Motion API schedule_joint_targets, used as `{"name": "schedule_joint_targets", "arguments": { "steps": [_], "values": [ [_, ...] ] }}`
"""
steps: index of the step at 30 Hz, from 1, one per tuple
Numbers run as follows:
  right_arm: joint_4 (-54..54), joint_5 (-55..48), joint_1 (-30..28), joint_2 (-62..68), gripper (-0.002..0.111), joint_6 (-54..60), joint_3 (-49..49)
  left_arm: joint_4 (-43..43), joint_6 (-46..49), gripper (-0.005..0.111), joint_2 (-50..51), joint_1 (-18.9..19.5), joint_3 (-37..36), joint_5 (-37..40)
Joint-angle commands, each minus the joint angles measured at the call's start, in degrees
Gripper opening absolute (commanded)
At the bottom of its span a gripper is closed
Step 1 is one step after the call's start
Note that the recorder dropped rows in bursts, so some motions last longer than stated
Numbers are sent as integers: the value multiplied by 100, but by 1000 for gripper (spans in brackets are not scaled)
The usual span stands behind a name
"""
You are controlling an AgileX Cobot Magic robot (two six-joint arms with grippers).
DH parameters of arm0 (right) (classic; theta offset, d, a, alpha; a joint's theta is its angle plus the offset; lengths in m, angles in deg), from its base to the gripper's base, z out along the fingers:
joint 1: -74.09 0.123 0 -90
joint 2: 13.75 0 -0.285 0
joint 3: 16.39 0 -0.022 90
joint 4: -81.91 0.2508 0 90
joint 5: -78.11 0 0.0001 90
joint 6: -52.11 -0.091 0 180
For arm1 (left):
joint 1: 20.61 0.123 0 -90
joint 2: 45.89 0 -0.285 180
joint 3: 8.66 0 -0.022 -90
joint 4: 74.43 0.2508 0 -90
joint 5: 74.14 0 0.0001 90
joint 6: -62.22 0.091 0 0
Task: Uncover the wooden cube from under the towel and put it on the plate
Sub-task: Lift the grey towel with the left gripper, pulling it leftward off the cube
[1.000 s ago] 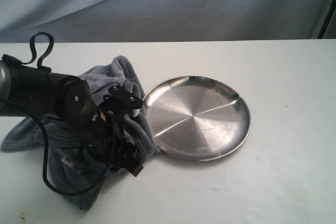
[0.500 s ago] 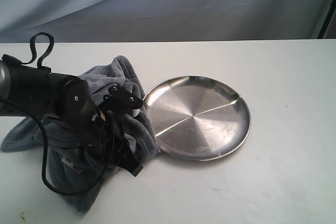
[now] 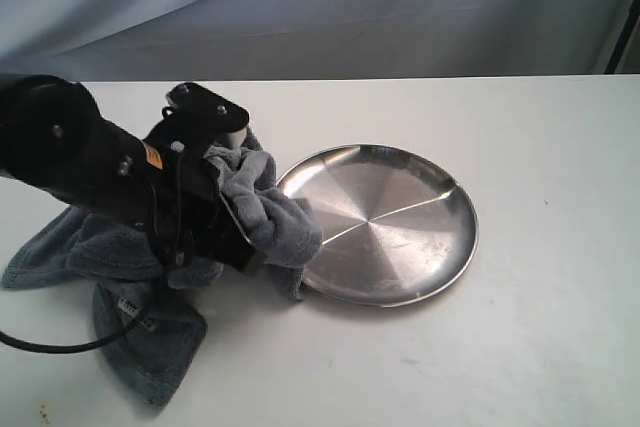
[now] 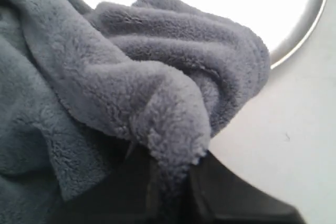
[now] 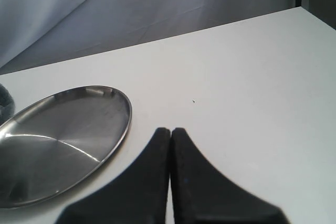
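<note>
The left gripper (image 4: 169,182) is clenched on a fold of the towel (image 3: 268,219), which bunches over the plate's (image 3: 400,217) left rim. The left arm (image 3: 90,162) and the cloth hide the wooden cube. Near the plate, the right gripper (image 5: 170,142) is pinched closed on nothing. A second ago the left jaws stood apart, lower on the towel.

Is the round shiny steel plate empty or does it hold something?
Empty: the plate shows only bare metal and reflections.

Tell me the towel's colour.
The towel is plain blue-grey fleece, no pattern; the left wrist view shows it best.
</note>
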Motion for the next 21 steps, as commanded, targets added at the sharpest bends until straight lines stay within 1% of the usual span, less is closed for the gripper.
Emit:
{"name": "schedule_joint_targets", "arguments": {
  "steps": [1,7,12,16,21],
  "values": [
    [-84,13,-18,-22,0,4,19,-58,-156,0,-511,-32,6,-372],
    [-84,13,-18,-22,0,4,19,-58,-156,0,-928,-32,6,-674],
    [-84,13,-18,-22,0,4,19,-36,-156,0,-990,19,6,-836],
    [-84,13,-18,-22,0,4,19,-23,-296,0,-990,146,6,-948],
    [-84,13,-18,-22,0,4,19,-23,-595,0,-990,491,6,-1138]
  ]
}}
